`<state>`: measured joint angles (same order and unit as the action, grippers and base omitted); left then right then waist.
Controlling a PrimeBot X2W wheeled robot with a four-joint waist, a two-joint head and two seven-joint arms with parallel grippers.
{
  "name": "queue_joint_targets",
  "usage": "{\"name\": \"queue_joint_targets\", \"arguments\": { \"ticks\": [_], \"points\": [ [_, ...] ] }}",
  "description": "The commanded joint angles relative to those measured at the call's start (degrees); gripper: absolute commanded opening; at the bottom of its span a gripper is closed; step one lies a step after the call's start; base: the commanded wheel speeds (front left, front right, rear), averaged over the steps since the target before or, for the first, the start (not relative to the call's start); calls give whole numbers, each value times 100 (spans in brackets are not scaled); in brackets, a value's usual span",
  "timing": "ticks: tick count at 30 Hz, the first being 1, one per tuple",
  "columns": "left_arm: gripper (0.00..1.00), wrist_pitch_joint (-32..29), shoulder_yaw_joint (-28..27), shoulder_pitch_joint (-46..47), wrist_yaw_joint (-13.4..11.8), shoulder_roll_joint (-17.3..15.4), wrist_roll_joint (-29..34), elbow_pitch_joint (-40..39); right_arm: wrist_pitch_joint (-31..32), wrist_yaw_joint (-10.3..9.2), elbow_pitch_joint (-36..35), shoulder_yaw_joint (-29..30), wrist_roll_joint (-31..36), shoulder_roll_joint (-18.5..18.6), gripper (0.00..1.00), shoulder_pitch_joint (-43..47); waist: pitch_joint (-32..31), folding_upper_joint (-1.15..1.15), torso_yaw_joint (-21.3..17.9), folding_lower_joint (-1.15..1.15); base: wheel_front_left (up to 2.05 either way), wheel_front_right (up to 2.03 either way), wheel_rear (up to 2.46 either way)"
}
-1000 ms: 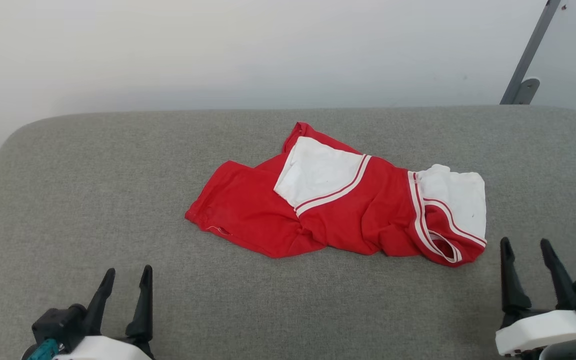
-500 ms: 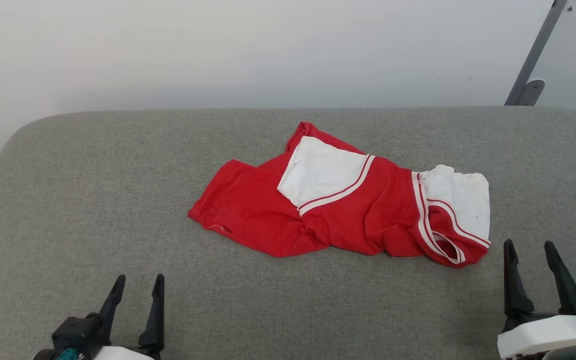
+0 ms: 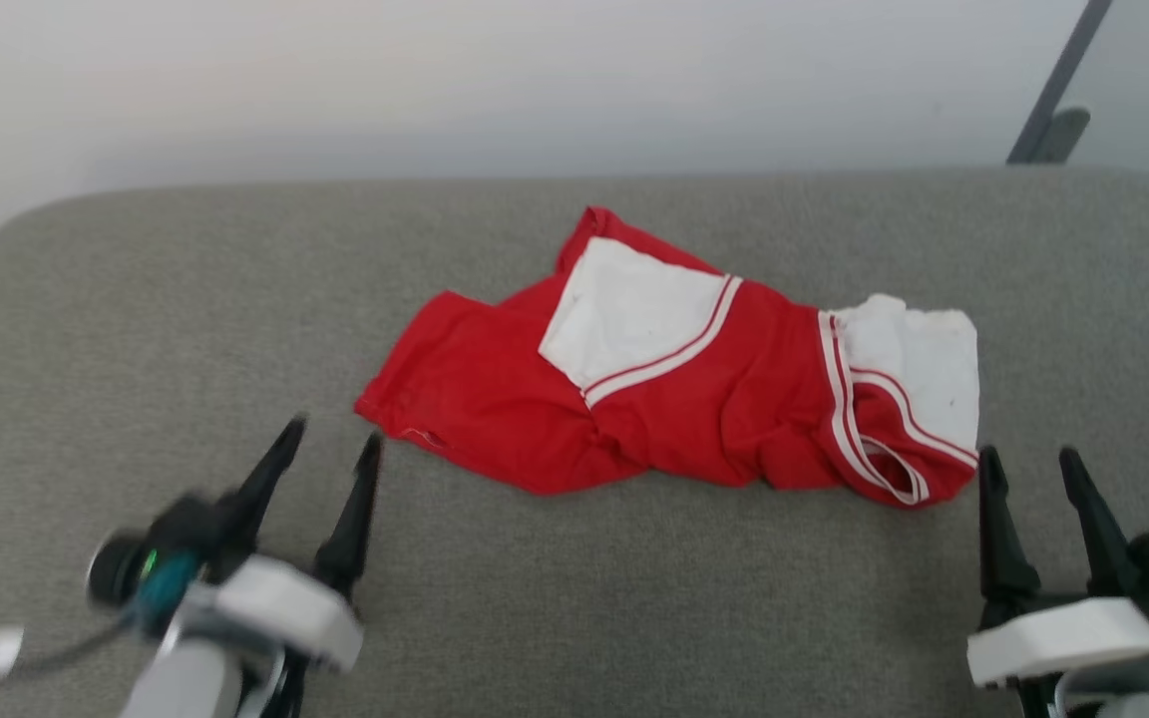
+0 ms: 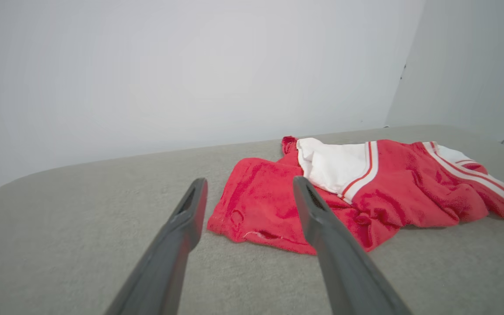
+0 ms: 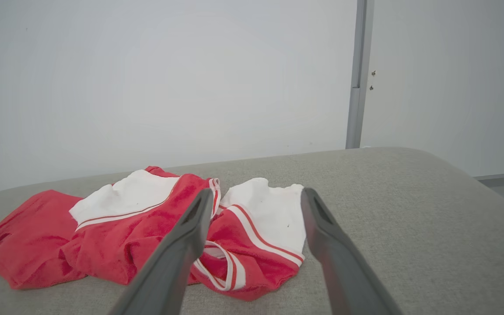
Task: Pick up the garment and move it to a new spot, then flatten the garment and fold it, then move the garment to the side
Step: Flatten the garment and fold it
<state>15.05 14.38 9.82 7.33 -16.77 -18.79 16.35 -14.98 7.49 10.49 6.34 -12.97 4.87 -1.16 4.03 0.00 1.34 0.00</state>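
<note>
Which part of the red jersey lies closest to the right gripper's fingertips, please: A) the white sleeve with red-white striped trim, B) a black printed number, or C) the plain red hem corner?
A: in the head view the open right gripper stands close beside the white sleeve at that end of the red jersey, while the plain red hem corner lies toward the left gripper.

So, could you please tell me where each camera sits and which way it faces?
Head view: on the head, facing down at the garment on the grey surface; left gripper lower left, right gripper lower right.
Left wrist view: left wrist, along its fingers toward the garment's red end.
Right wrist view: right wrist, along its fingers toward its white-sleeved end.
Shared: all show the garment.
</note>
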Motion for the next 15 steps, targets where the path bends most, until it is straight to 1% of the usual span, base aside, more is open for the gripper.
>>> {"name": "queue_joint_targets", "arguments": {
  "ticks": [1, 3, 5, 8, 10, 12, 15],
  "points": [
    [100, -90, 249, 347, 22, -105, -156, 87, -29, 0, -27, -21, -40, 0, 100, -121, 239, 0, -121, 0, 0, 0, 0],
    [100, -411, 755, 940, 17, -337, -453, 216, -30, 0, -40, -52, -67, -9, 100, -261, 449, 0, -228, 0, 0, 0, 0],
    [100, -792, 1215, 1520, 18, -535, -879, 262, -29, 0, -38, -123, -109, -31, 100, -406, 677, 0, -366, 0, 0, 0, 0],
    [100, -1564, 1934, 2362, 18, -894, -1650, 278, -29, 0, -29, -229, -174, -66, 100, -636, 1009, 0, -612, 0, 0, 0, 0],
    [100, -2070, 2468, 2880, 18, -1191, -2122, 256, -29, 0, -3, -292, -220, -88, 100, -761, 1209, 0, -793, 0, 0, 0, 0],
    [100, -2534, 2821, 3369, 14, -1504, -2612, 336, -29, 0, 10, -335, -265, -114, 100, -910, 1409, 0, -991, 0, 0, 0, 0],
    [100, -3174, 3229, 3946, 11, -1712, -3368, 466, -30, 0, 26, -329, -346, -157, 100, -1056, 1624, 0, -1250, 0, 0, 0, 0]
  ]
}}
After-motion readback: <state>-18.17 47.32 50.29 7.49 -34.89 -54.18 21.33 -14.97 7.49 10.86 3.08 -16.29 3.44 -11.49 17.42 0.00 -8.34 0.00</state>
